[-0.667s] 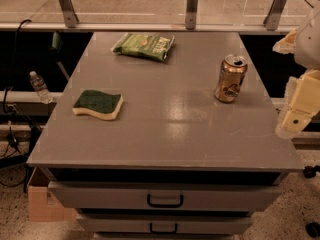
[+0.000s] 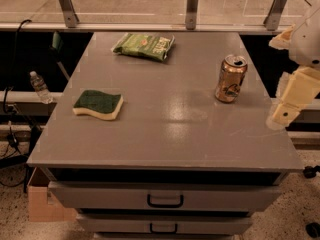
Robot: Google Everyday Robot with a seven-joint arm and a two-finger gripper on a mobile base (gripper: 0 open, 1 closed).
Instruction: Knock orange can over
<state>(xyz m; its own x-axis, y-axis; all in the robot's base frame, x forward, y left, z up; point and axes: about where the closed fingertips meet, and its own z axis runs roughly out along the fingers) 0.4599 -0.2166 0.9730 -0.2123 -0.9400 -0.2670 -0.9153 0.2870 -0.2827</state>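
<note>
The orange can (image 2: 231,79) stands upright on the right side of the grey table (image 2: 165,134), copper-coloured with a silver top rim and pale label marks. My gripper (image 2: 283,109) is cream-coloured and hangs at the right edge of the view, just past the table's right edge. It is to the right of the can and a little nearer the front, apart from it and higher than its top. It holds nothing that I can see.
A green-and-yellow sponge (image 2: 98,104) lies on the left of the table. A green snack bag (image 2: 144,45) lies at the back. Drawers with handles (image 2: 165,200) sit below the top. A water bottle (image 2: 39,87) and a cardboard box (image 2: 42,203) are on the left.
My gripper has shifted slightly left toward the table's right edge. The can, sponge and bag have not moved.
</note>
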